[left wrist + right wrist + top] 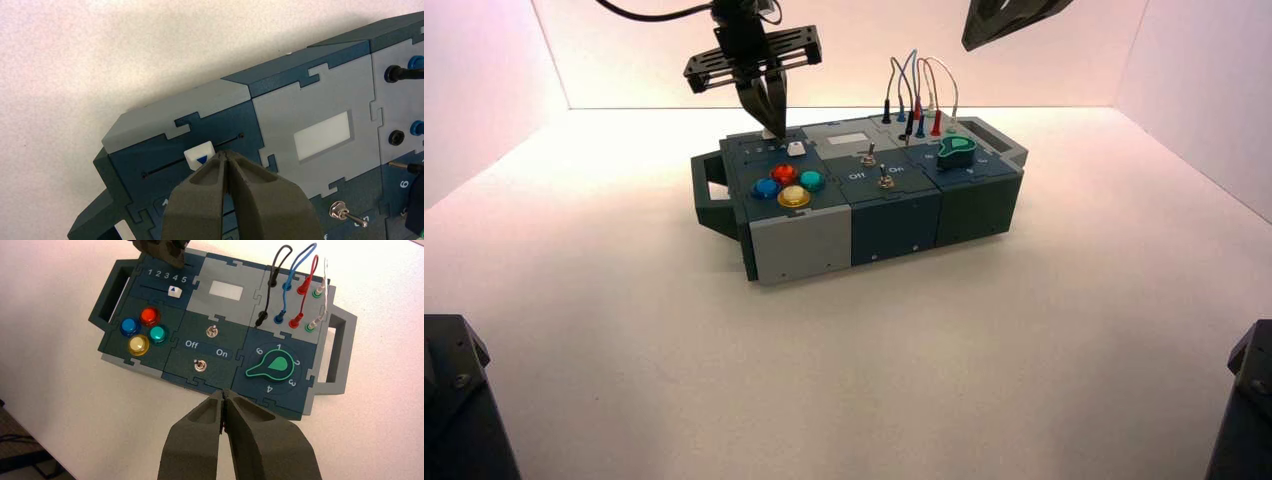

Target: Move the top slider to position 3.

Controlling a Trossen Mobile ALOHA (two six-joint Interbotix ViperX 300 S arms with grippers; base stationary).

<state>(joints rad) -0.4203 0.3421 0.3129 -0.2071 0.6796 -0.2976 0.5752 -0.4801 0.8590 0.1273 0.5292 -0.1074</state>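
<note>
The left gripper [772, 122] has a black, ribbed crossbar frame above two dark, tapering fingers [200, 205] of matte olive-grey foam with shallow hollows near the tips. A black cable [639, 13] curves away from the wrist. The right gripper [225, 400] carries the same olive-grey wedge-shaped fingers [265, 440].

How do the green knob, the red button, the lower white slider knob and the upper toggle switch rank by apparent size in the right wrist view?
1. green knob
2. red button
3. lower white slider knob
4. upper toggle switch
</note>
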